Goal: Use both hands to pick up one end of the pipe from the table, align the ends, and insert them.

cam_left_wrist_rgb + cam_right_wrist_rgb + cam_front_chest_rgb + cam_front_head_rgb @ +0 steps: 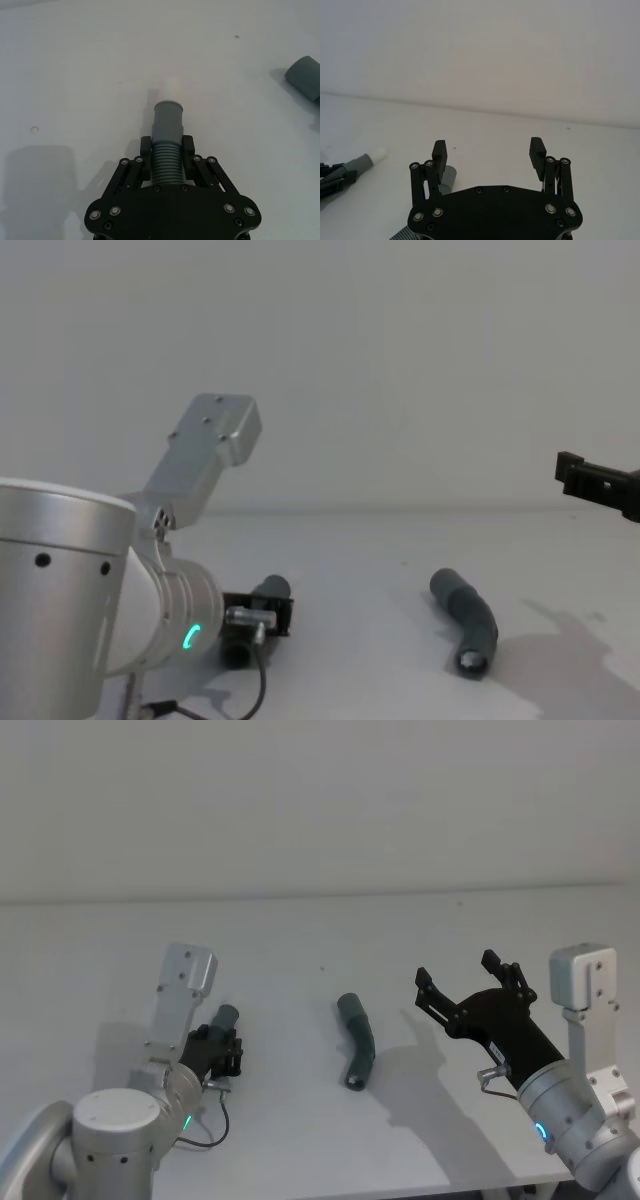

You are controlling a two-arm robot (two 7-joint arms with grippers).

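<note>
My left gripper [222, 1045] is shut on the ribbed middle of one dark grey pipe piece [166, 145], low at the table's left. Its smooth cuff [168, 120] and white tip [379, 154] stick out past the fingers. Whether it rests on the table [300, 940] I cannot tell. The other pipe piece [356, 1042] lies bent on the table's middle, its near open end [470, 662] facing me. My right gripper [456, 972] hovers open above the table to this piece's right. In the right wrist view the piece's cuff [450, 176] peeks out behind one finger [439, 151].
The white table ends at a plain pale wall [320, 800] behind. A small dark speck [322, 969] marks the surface behind the lying piece. A black cable [215, 1130] loops beside my left wrist.
</note>
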